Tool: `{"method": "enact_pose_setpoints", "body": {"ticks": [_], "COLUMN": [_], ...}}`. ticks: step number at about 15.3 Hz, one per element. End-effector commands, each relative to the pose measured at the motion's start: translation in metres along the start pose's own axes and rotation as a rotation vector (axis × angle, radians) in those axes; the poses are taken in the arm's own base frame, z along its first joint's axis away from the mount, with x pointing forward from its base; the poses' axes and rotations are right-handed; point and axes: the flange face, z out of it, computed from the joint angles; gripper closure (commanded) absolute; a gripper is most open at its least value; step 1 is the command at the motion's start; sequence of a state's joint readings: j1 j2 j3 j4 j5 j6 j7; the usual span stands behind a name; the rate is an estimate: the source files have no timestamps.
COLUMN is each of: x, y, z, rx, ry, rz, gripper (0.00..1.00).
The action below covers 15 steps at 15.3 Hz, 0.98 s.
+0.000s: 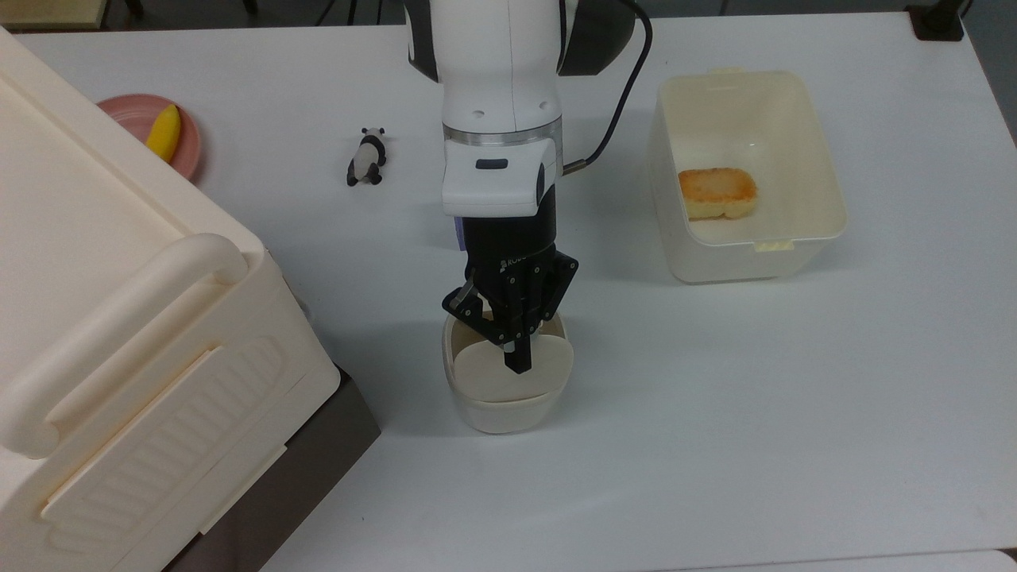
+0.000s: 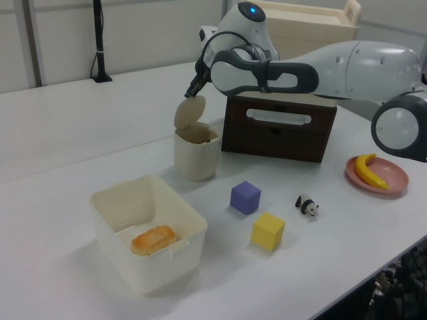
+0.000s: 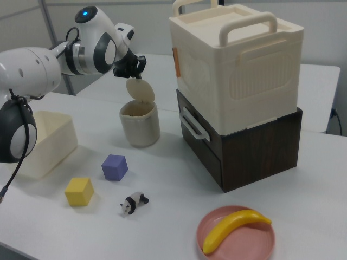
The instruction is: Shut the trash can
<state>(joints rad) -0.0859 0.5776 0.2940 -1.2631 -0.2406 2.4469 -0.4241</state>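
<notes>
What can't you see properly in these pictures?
- Inside the trash can: top view, its raised lid and the pincer cover the opening.
- Purple cube: top view, the arm hides nearly all of it.
- Big cream box: top view, cut off by the top view's left edge.

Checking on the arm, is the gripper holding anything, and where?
Nothing is held: the shut gripper only rests its tip against the trash can's raised lid.
</notes>
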Motion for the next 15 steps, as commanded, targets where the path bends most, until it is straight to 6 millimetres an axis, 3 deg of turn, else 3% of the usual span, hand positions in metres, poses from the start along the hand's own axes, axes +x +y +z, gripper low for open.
{"method": "enact_pose_setpoints", "body": {"ticks": [1, 8, 15], "x": [-0.002, 0.001, -0.002], "y": [-0.010, -0.023, -0.022], "z": [0.001, 0.003, 0.003], "rx": [0.016, 0.023, -0.002], "ry": [-0.009, -0.061, -0.098], "rz": [0.054, 0.131, 0.227], "gripper": [1.00, 1.00, 1.00]}}
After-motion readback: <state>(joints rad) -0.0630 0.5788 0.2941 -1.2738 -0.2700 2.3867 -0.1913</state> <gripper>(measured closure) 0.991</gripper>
